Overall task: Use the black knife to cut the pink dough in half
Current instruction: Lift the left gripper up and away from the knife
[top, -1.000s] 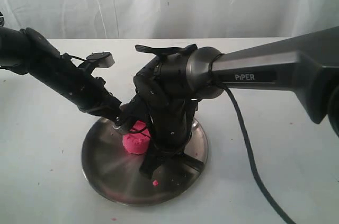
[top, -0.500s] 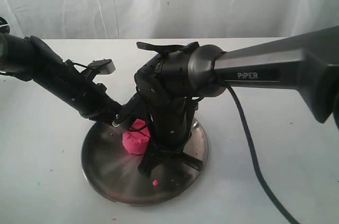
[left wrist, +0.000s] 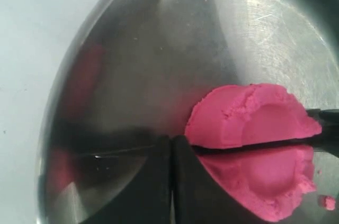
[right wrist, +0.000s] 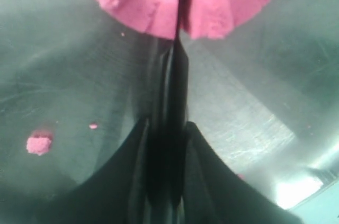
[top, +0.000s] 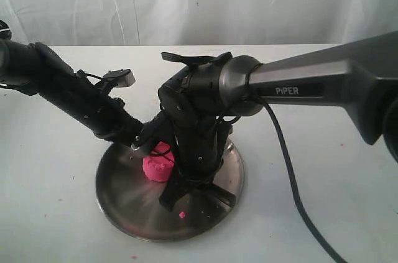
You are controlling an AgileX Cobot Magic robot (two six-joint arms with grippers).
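We see a stubby bright pink dough cylinder (top: 157, 168) left of centre on a round steel plate (top: 118, 204). Our right gripper (right wrist: 167, 124) pinches a slim black knife (right wrist: 179, 75), blade sunk into the dough. Our left gripper (left wrist: 170, 152) has its fingers pressed together, just beside the dough.

On my screens I see bright pink dough (top: 158, 168), an all-black knife (right wrist: 177, 91), a silver plate (top: 121, 198), a pink crumb (top: 182, 214), a plain white bench (top: 50, 226), a black left arm (top: 74, 98) and a grey-and-black right arm (top: 311, 86).
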